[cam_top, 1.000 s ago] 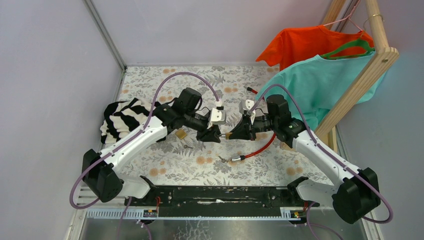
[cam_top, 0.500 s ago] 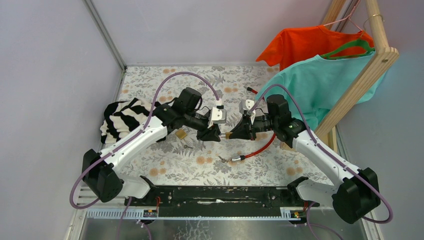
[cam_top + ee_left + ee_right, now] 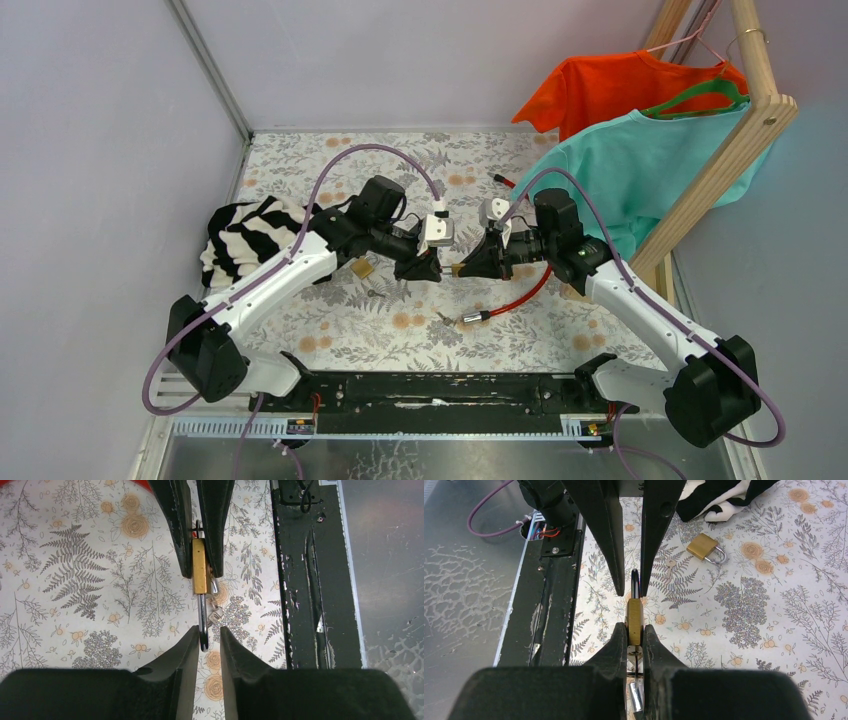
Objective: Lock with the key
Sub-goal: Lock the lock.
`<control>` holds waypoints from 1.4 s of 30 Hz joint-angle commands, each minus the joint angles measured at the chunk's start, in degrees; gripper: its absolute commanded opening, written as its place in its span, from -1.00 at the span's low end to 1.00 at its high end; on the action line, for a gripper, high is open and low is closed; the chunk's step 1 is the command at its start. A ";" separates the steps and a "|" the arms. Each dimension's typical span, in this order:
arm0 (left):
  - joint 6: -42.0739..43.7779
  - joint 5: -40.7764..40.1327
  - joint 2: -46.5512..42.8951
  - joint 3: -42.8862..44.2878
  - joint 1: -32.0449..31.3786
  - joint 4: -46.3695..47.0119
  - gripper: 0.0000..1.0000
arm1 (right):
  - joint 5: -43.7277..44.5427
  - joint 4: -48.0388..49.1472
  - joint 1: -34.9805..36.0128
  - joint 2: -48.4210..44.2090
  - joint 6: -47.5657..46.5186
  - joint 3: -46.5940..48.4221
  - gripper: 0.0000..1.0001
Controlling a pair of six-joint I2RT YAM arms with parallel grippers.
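The brass padlock (image 3: 634, 622) is in the air above the floral bench (image 3: 300, 165), pinched by its body between the fingers of the right hand (image 3: 634, 628), which is closed tight on it. Its shackle (image 3: 635, 582) points away from that hand, straight toward the left hand (image 3: 208, 631). The left hand faces the padlock head-on. Its fingers stand a narrow gap apart, and the tip of the shackle loop lies in that gap, close to one finger, with no firm grip showing. The two hands are almost tip to tip, with the padlock bridging them. Whether the shackle is pressed home cannot be told.

Below the padlock and a little nearer the arm bases, what looks like the key (image 3: 443, 318) lies on the bench, just beside the metal end of a red cable (image 3: 520, 295). The cable curves away to the padlock's right, under the right arm. To the padlock's left, near the left arm's forearm, a second brass padlock (image 3: 705, 547) lies flat on the bench. Further left of the padlock, a black-and-white striped cloth (image 3: 240, 240) is bunched up. Well to the padlock's right and farther back, an orange shirt (image 3: 620, 90) and a teal shirt (image 3: 640, 170) hang from a wooden rack (image 3: 757, 60)
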 commanded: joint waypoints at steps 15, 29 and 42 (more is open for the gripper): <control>-8.85 6.45 2.87 1.47 -0.46 5.64 -1.00 | 2.41 3.42 -0.41 -2.91 -2.39 -0.41 -1.00; -11.48 9.10 5.39 3.21 -1.04 6.87 -1.00 | 3.48 7.65 0.35 -2.50 -0.15 -2.20 -1.00; -13.48 15.32 8.17 5.62 -1.82 6.87 -1.00 | 5.16 8.81 0.94 -2.42 -1.18 -3.11 -1.00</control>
